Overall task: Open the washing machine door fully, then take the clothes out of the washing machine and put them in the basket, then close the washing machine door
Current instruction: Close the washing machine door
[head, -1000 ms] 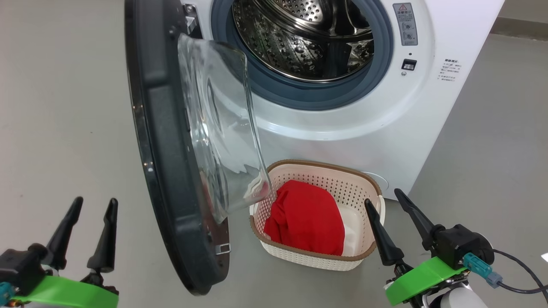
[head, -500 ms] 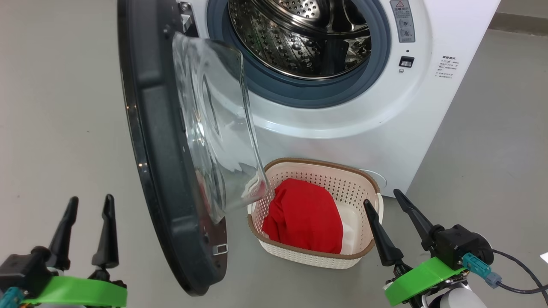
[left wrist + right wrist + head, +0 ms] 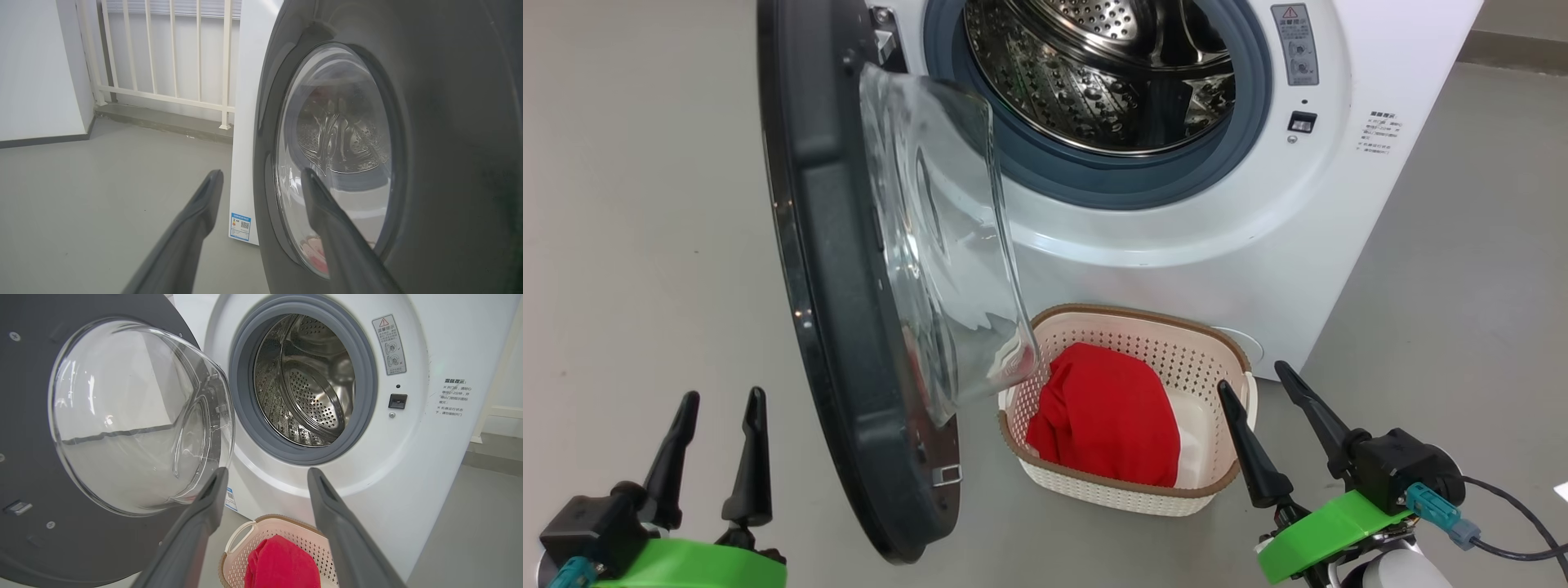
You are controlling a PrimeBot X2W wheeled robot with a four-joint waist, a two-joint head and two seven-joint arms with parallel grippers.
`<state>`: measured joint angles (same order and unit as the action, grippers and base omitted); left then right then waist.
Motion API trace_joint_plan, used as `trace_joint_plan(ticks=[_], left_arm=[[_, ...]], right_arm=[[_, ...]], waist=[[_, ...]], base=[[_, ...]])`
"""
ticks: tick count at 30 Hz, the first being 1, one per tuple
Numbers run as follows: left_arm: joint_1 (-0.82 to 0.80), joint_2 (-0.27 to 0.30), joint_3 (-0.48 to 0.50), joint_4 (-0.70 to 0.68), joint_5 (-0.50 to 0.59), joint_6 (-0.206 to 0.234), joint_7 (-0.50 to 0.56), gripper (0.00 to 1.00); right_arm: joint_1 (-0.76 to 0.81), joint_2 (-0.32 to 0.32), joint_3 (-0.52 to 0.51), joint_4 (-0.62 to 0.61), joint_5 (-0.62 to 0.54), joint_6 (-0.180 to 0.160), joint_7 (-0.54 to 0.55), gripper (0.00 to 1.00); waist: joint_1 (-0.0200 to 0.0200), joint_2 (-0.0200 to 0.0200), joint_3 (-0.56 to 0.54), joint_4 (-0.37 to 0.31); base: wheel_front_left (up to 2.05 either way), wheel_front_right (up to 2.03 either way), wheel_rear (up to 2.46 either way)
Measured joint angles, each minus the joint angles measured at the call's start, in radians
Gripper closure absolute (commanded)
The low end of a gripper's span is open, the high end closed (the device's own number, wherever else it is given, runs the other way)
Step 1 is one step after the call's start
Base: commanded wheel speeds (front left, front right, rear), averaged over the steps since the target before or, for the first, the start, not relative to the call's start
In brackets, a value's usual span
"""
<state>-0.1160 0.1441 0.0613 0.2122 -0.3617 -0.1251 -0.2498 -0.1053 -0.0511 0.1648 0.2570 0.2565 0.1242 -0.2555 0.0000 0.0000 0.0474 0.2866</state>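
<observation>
Tools sit nearest, both low in the head view. Of the 2, the left tool [image 3: 723, 396] hangs over bare floor [image 3: 645, 204] just left of the door's lower edge, its dark fingers spread wide and holding nothing. In its own wrist view it faces the door's outer side, with 1 finger crossing in front of the glass. The right tool [image 3: 1252, 376] stands just right of the basket [image 3: 1143, 314], also wide apart and empty. Its nearer fingertip overlaps the basket's right rim in the head view, and I cannot tell whether they touch. A dark cable [image 3: 1511, 523] trails from its wrist.

Next comes the door [image 3: 833, 269], swung well out from the washer's left side and seen almost edge-on from the head. Its clear bowl [image 3: 939, 245] bulges rightward, the lower edge hanging above the basket's left rim.

The basket rests on the floor close in front of the washer [image 3: 1201, 237], below the opening. The clothes [image 3: 1107, 416] lie inside it, red heaped toward the left and white showing at the right.

Behind, the grey ring [image 3: 1094, 184] frames the shiny perforated drum [image 3: 1094, 73]. A warning sticker [image 3: 1295, 45] sits right of the ring, and a small blue label [image 3: 240, 226] is low on the washer's side. Farthest back, the left wrist view shows a white railing [image 3: 163, 53].
</observation>
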Motion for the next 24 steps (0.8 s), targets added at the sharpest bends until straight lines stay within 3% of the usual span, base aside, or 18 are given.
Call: trace_joint_plan(ticks=[24], left_arm=[[0.000,0.001,-0.024,0.011,0.023,0.000,0.000,0.00]], right_arm=[[0.000,0.000,0.000,0.001,0.001,0.000,0.000,0.00]], waist=[[0.0000,0.0000,-0.010,0.008]], base=[[0.00,0.00,0.00]])
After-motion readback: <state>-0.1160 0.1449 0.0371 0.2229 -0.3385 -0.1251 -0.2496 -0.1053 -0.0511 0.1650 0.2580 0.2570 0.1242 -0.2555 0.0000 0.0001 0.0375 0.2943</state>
